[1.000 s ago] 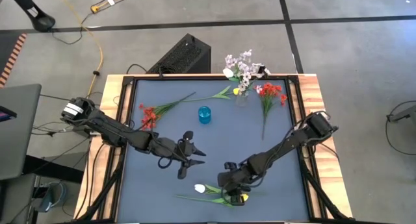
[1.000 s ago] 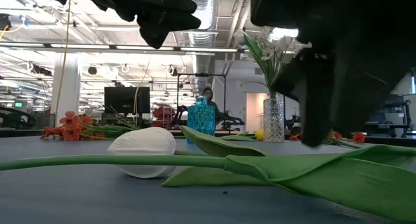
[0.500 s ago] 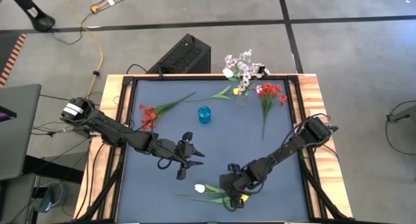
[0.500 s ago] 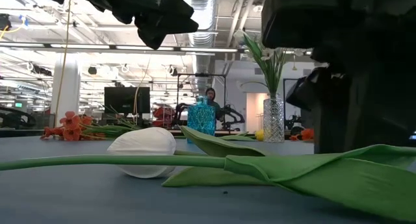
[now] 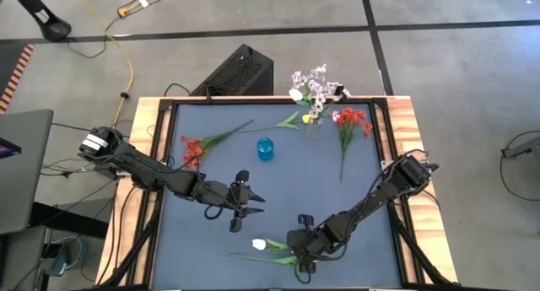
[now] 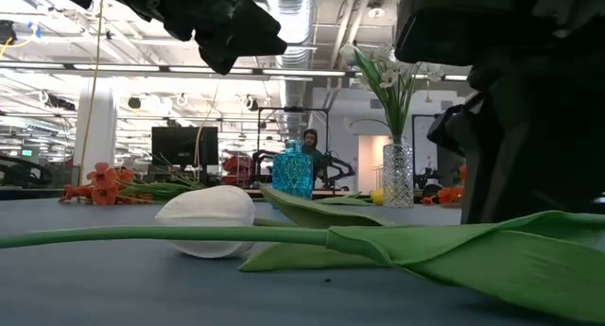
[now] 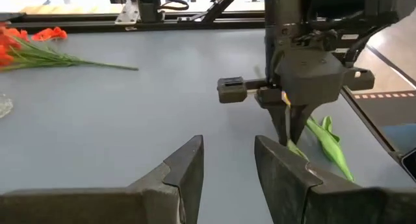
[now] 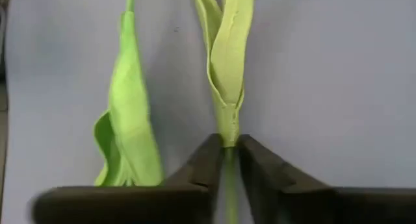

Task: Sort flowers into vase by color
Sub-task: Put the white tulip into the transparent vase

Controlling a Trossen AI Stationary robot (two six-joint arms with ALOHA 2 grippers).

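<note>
Two green tulip stems lie side by side near the table's near edge. One carries a white tulip (image 5: pixel 259 244) (image 6: pixel 208 219) and rests on its blossom and leaves. My right gripper (image 5: pixel 304 259) (image 8: pixel 227 152) stands over both stems, shut on the white tulip's, and hides the other's blossom. My left gripper (image 5: pixel 251 205) (image 7: pixel 227 165) hovers open left of the table's middle, touching nothing. Farther off are a blue vase (image 5: pixel 266 149), a glass vase (image 5: pixel 314 127) with white-pink sprays, and two red flower bunches (image 5: pixel 192 148) (image 5: pixel 350 122) lying flat. My right gripper pinches the tulip's bare stem (image 8: pixel 227 145) between its two fingers (image 7: pixel 290 123), just below where the leaves branch off. The fingers come from above, pointing down, and lie across the stem. Stem and leaves (image 8: pixel 229 49) still lie flat on the table.
The second stem's leaf (image 8: pixel 130 139) lies right beside the held one. A loose green stem (image 5: pixel 274 124) lies near the blue vase. A dark raised frame (image 5: pixel 169 114) rims the table. Bare tabletop lies between the two arms and the vases.
My right gripper has moved toward the table's near edge and down onto the tulip stems, covering the yellow blossom that showed beside it a second ago. In the low view its dark bulk has shifted right. The white tulip has stayed where it was.
</note>
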